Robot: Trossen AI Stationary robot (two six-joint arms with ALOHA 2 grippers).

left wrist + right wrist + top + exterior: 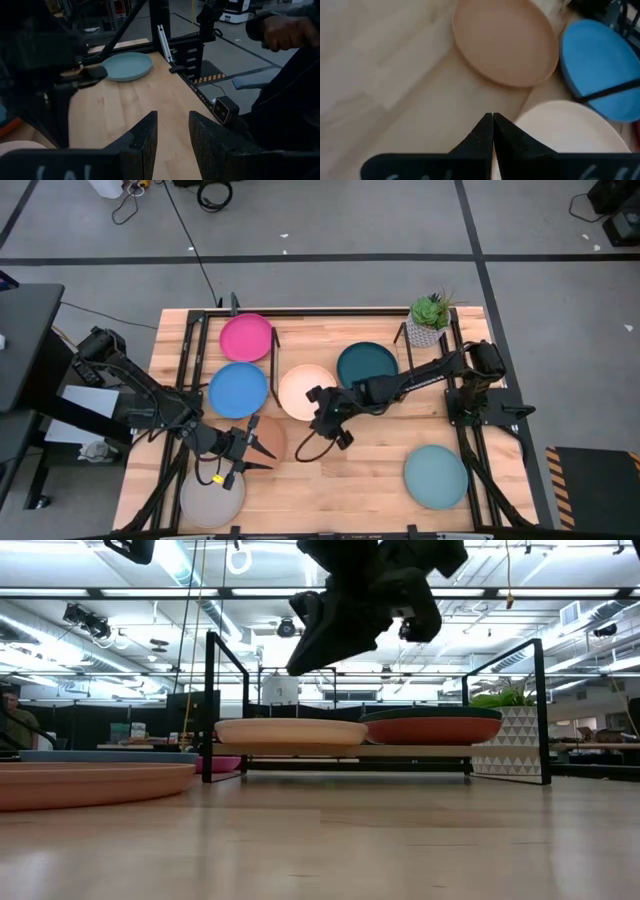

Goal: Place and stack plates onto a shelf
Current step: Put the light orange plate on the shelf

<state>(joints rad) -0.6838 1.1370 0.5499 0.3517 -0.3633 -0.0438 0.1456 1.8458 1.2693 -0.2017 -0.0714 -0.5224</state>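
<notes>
The cream plate [303,392] lies on the shelf [282,315] at frame centre, beside the dark teal plate [366,364]. The right gripper [332,427], fingers closed and empty, hovers just below it. The left gripper [262,457] hangs open at lower left over the tan plate [506,42].

From table height I look across a pale wooden tabletop [400,840]. A low rack of thin black metal rods with a light wood board [360,751] stands ahead. On its board rest a cream round plate [291,731] and, beside it, a dark teal plate stacked on an orange one [432,727]. A tan plate [90,783] lies close on the table. A dark robot arm [365,595] hangs above the rack. A green plant in a patterned pot [510,735] stands just behind.
</notes>
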